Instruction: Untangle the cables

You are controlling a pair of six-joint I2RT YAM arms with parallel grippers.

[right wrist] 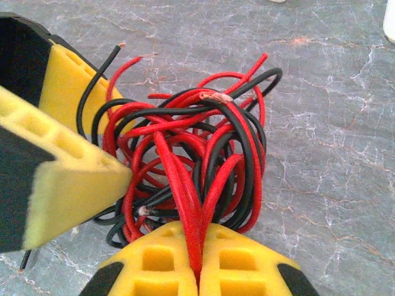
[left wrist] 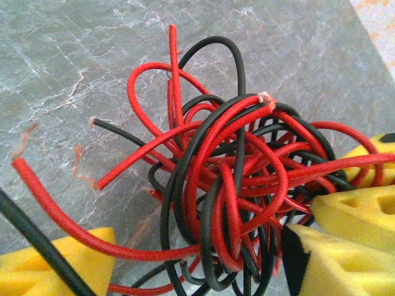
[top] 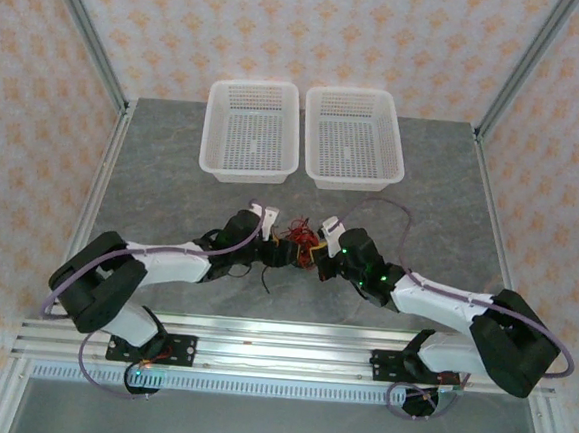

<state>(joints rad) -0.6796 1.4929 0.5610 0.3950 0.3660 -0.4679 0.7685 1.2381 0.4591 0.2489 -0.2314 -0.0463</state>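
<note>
The left gripper is set low at the left of the cables, its jaws apart. In the left wrist view one yellow pad is seen at the lower left with a red and a black strand laid across it. The other pad is seen at the lower right, and the bottom of the bunch sits between them. Whether either pad presses on a strand cannot be made out with certainty. The cables are bunched in one red-and-black knot held up off the table, between the two grippers. At the right, the right gripper is closed, with a red strand pinched between its pads. Two baskets are set side by side at the far side, well apart from the cables.
</note>
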